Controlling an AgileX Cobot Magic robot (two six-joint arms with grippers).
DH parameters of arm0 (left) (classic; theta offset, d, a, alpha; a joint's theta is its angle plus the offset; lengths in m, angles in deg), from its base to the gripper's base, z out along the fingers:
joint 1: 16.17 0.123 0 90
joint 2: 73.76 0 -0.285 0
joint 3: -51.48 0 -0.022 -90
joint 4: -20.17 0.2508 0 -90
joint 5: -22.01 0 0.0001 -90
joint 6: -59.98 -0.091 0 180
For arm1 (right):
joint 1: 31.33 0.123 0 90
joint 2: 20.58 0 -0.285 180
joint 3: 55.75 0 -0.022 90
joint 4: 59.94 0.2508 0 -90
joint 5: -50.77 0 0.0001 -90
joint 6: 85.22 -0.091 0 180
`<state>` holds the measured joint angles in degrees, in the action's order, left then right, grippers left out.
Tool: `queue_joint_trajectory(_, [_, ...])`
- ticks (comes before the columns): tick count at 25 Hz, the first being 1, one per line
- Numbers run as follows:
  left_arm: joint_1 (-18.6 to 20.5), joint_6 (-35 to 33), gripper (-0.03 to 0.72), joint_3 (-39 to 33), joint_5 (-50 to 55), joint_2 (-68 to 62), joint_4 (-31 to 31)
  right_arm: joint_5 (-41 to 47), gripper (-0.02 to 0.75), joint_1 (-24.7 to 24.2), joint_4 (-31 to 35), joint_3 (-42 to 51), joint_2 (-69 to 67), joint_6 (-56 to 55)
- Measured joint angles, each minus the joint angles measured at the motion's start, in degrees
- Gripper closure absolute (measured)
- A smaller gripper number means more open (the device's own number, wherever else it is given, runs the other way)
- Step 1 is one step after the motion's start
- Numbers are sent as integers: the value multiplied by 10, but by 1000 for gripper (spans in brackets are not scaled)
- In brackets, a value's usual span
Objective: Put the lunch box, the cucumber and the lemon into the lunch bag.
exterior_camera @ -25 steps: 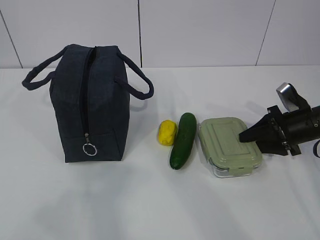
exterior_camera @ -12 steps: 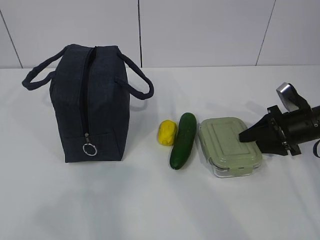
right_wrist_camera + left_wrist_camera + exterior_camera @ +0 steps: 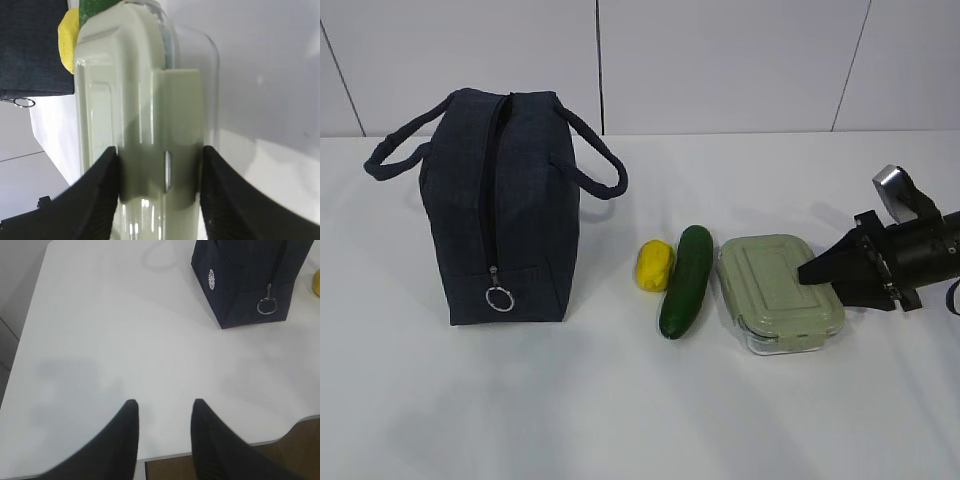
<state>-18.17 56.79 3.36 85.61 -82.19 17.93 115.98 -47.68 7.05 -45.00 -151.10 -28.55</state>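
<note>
The right gripper [image 3: 160, 165] has its jaws around the end latch of the lunch box [image 3: 780, 290], which stands on the bench [image 3: 620, 400] beside the cucumber [image 3: 685, 280]. The left gripper [image 3: 162, 415] is part open and empty. Next the lunch box needs putting into the bag [image 3: 500, 200], I think.

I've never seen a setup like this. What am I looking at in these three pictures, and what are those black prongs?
It is a two-armed robot at a white table. One picture looks across the table; the other two come from cameras on each wrist. The black prongs are each arm's end effector. On the table stand a navy lunch bag, unzipped, a lemon, a cucumber and a green-lidded lunch box. The right end effector has its fingers either side of the lunch box's lid clasp. The left end effector is open and holds nothing.
</note>
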Motion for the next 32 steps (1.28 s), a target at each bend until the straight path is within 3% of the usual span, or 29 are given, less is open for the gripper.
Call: queue_joint_trajectory(32, [0,0,449,0,0,0,0,-3,384,1,4,1,70,-35])
